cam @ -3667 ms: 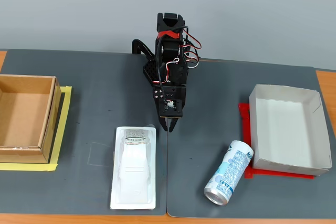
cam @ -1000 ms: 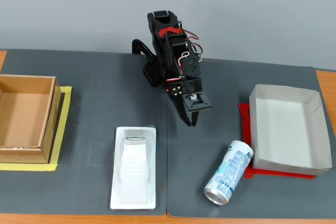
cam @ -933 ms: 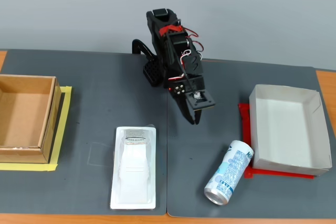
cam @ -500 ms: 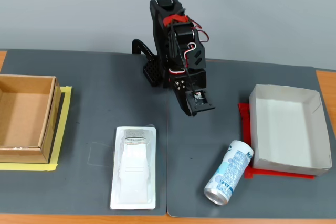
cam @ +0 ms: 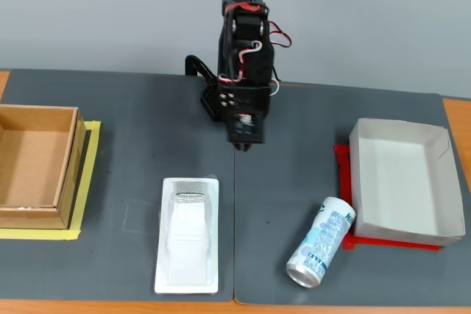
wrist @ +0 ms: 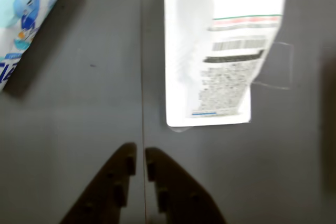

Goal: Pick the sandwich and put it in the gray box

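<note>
Here, at the far left of the fixed view, a brown cardboard box (cam: 33, 163) sits on yellow tape (cam: 87, 182) at about nine o'clock on the dark tabletop (cam: 140, 123). Next comes the sandwich (cam: 188, 234), lying flat toward seven o'clock from the arm, its label end pointing up the picture. The jaws (cam: 242, 145) hang above the mat seam near the middle, nearly closed with only a thin slit between them and nothing held; the sandwich lies well apart from them, down and to the left. In the wrist view the jaws (wrist: 138, 164) rise from six o'clock, and the sandwich (wrist: 210, 51) lies at about one o'clock from them, apart, its printed label nearest the tips. The drink can (cam: 321, 242) rests on its side at five o'clock in the fixed view. Farthest right, the gray box (cam: 401, 180) stands on a red base (cam: 343, 182) at three o'clock.
</note>
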Tool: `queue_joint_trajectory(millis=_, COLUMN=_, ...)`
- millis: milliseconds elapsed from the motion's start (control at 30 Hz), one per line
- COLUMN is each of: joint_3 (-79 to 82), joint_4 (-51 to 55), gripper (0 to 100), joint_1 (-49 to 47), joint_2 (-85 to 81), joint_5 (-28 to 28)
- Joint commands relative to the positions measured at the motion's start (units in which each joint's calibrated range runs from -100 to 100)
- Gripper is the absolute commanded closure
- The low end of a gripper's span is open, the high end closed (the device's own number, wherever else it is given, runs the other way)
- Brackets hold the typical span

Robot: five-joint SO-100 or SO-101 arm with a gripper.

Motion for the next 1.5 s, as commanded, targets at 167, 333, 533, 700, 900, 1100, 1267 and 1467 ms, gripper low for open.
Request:
queue_joint_trajectory(millis=167, joint_3=-4.14, joint_4=0.85, gripper=98, joint_1=8.99, joint_2=0.59, joint_5=0.35)
queue_joint_trajectory(millis=333, joint_3=-4.32, joint_4=0.85, gripper=98, joint_1=14.81, joint_2=0.68, joint_5=0.35)
queue_joint_trajectory(millis=533, joint_3=-4.23, joint_4=0.16, gripper=98, joint_1=16.60, joint_2=0.85, joint_5=0.50)
queue_joint_trajectory(millis=700, joint_3=-4.32, joint_4=-3.75, gripper=98, joint_1=16.75, joint_2=2.03, joint_5=4.67)
queue_joint_trajectory(millis=900, joint_3=-10.65, joint_4=-4.96, gripper=83, joint_1=16.37, joint_2=12.29, joint_5=10.30)
queue_joint_trajectory(millis=1100, joint_3=-19.61, joint_4=-3.40, gripper=64, joint_1=16.30, joint_2=22.04, joint_5=14.99)
queue_joint_trajectory(millis=1267, joint_3=-24.85, joint_4=-4.18, gripper=55, joint_1=13.09, joint_2=29.08, joint_5=17.02)
queue_joint_trajectory(millis=1467, joint_3=-25.76, joint_4=-5.05, gripper=43, joint_1=10.63, joint_2=35.61, joint_5=16.86)
